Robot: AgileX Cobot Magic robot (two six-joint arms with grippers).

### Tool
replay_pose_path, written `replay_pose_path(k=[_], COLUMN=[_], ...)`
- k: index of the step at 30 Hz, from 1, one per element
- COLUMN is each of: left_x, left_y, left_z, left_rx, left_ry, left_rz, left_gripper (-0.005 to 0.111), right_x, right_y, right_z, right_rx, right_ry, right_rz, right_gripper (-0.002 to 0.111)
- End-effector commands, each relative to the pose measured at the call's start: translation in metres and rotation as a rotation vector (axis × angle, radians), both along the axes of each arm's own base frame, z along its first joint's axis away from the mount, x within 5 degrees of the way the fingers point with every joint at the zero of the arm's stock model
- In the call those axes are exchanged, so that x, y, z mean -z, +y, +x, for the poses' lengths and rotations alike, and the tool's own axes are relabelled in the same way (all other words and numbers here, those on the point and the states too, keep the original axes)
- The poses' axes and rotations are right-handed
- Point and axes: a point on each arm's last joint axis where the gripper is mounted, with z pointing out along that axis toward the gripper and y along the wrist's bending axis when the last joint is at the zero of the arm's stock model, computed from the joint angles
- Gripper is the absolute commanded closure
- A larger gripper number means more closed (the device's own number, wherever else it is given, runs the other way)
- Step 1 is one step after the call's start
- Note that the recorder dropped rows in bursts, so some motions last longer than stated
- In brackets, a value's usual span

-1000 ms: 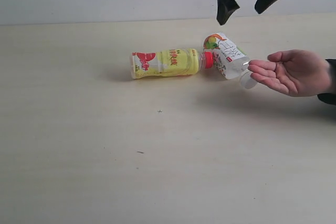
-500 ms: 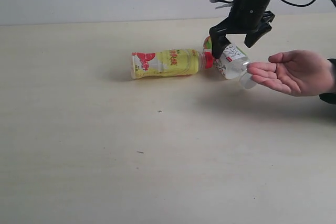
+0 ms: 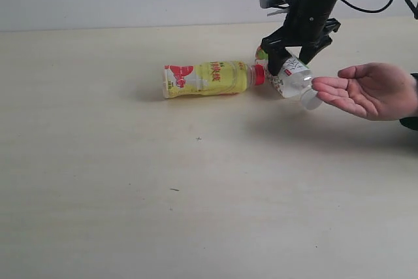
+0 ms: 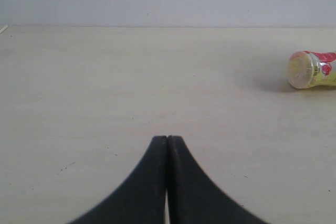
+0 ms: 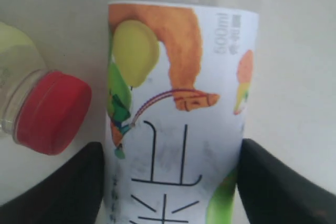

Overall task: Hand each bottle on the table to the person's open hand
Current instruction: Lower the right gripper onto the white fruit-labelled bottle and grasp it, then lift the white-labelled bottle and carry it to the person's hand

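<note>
The right gripper (image 3: 288, 63), a second ago hanging wide above the table (image 3: 196, 194), is now down with its jaws pinching the sides of the white-labelled bottle (image 3: 292, 76). That bottle lies beside the yellow bottle (image 3: 206, 78), its cap just short of the person's hand (image 3: 367, 89), held palm-up. The left gripper (image 4: 167, 140) is pressed together.

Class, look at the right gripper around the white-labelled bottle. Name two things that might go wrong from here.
1. The yellow bottle has its red cap right beside the right gripper; closing may knock that bottle rolling.
2. The white-labelled bottle has its cap end near the person's hand; lifting could bump it.
</note>
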Motion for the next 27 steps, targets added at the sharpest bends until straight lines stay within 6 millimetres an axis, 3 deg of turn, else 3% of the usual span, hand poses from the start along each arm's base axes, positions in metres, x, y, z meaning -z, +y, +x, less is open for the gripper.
replay_pose_path(k=[1,5,9,13,15,17,21,27], left_x=[-0.001,-0.001,-0.001,-0.001,-0.001,-0.001,-0.001,-0.001], left_y=[0.000,0.000,0.000,0.000,0.000,0.000,0.000,0.000], left_z=[0.000,0.000,0.000,0.000,0.000,0.000,0.000,0.000], left_rx=[-0.002,-0.002,-0.002,-0.002,-0.002,-0.002,-0.002,-0.002], left_ry=[-0.013,-0.013,-0.013,-0.013,-0.013,-0.013,-0.013,-0.013], left_rz=[-0.006,-0.006,-0.006,-0.006,-0.006,-0.006,-0.006,-0.006], left_gripper=[0.107,0.107,0.107,0.107,0.107,0.107,0.107,0.107], right_x=[-0.004,-0.005,-0.005,-0.030,-0.051,-0.087,-0.138,-0.184], right_y=[0.001,0.002,0.002,0.002,0.005,0.012,0.010,0.005], right_z=[0.001,0.001,0.001,-0.001,-0.004,-0.012,-0.026,-0.043], right_rx=[-0.010,-0.005,0.022,0.044,0.051,0.059,0.059,0.142], right_ry=[-0.017,-0.016,-0.011,-0.057,-0.089,-0.133,-0.230,-0.307], right_rz=[0.000,0.004,0.013,0.028,0.077,0.186,0.224,0.249], right_gripper=[0.068,0.109,0.108,0.108,0.108,0.108,0.108,0.108])
